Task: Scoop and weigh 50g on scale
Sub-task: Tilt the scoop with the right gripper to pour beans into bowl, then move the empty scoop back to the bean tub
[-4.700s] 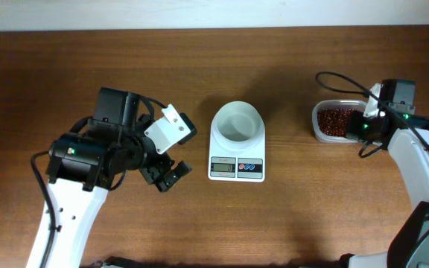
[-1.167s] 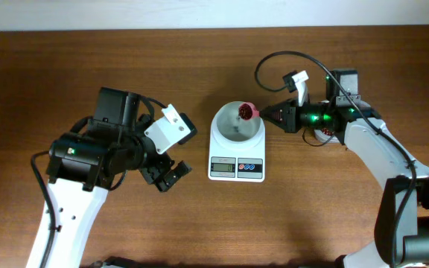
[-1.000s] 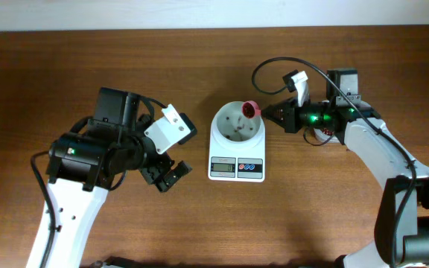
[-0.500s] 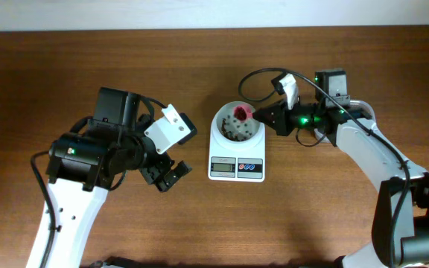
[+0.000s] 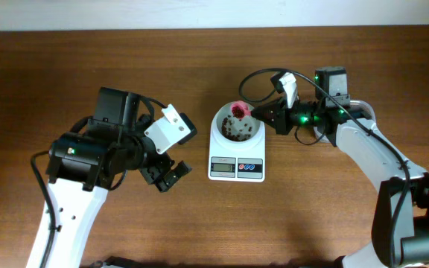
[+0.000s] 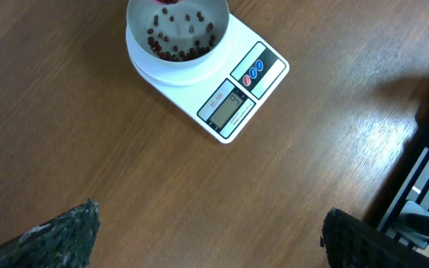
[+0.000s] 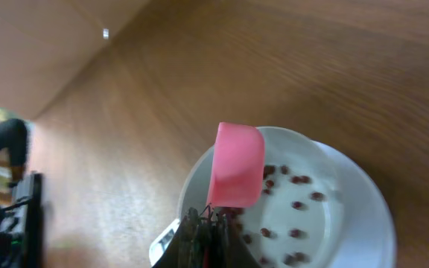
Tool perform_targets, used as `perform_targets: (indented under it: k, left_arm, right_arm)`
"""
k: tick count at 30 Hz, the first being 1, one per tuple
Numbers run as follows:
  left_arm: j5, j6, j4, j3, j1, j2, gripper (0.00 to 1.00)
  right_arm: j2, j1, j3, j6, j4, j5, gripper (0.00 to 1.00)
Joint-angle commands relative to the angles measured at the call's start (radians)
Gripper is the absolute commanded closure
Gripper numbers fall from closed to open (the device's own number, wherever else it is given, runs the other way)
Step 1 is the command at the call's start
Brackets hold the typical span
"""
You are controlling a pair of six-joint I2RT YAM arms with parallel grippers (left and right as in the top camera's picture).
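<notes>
- Right arm: 4.7 s ago it was out at the table's right edge over the tub of beans; it has since swung in to the scale (image 5: 237,146) and moved a bit further left in the last second.
- Right gripper (image 5: 264,117): clenched on the handle of the pink scoop (image 5: 239,110). In the right wrist view the handle runs straight down into the fingers.
- Scoop: 1.2 s ago it sat at the bowl's right rim with beans in it. Now it is over the far part of the bowl (image 5: 237,125), rolled onto its side so the wrist camera sees its pink back.
- Bowl: empty 4.7 s ago, a few beans 1.0 s ago, more 0.5 s ago. It now holds a loose scatter of dark red-brown beans (image 5: 234,130), with white floor showing between them.
- In the left wrist view most beans lie along the bowl wall nearest the display.
- Bowl sits on the scale's platform, with the display and buttons on the near side. The readout is too small to read.
- Scale: same spot at the middle of the table (image 5: 214,223) in every frame.
- Left arm: no change across the frames. It is parked left of the scale, well apart from it.
- Left gripper (image 5: 167,176): fingers spread wide, nothing between them.
- Tub: the right arm now lies over that spot, so I can't make it out.
</notes>
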Motion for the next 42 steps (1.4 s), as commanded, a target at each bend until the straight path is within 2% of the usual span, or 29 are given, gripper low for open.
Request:
perform_targets:
  k: [1,9,18,21,27,35,40,42]
  left_arm:
    - [0.014,0.015,0.001,-0.003,0.006,-0.003,0.01]
    - [0.014,0.015,0.001,-0.003,0.006,-0.003,0.01]
    - [0.014,0.015,0.001,-0.003,0.006,-0.003,0.01]
    - [0.015,0.015,0.001,-0.003,0.006,-0.003,0.01]
    - [0.015,0.015,0.001,-0.003,0.006,-0.003,0.01]
    - [0.015,0.015,0.001,-0.003,0.006,-0.003,0.01]
    - [0.014,0.015,0.001,-0.003,0.006,-0.003,0.01]
    - [0.014,0.015,0.001,-0.003,0.006,-0.003,0.01]
  right_arm:
    - [-0.021,0.008,0.004,-0.018,0.003,-0.002,0.96]
    - [-0.042,0.036,0.004,-0.045,0.002,0.06,0.96]
    - [-0.101,0.087,0.004,-0.093,-0.006,0.313,0.96]
    - [-0.142,0.119,0.004,-0.186,-0.055,0.367,0.96]
    - [-0.171,0.196,0.005,-0.227,-0.121,0.616,0.96]
    - [-0.293,0.208,0.005,-0.226,-0.128,0.627,0.96]
    - [-0.273,0.208,0.004,-0.223,-0.292,0.627,0.96]
    - [-0.283,0.207,0.005,-0.219,-0.298,0.627,0.96]
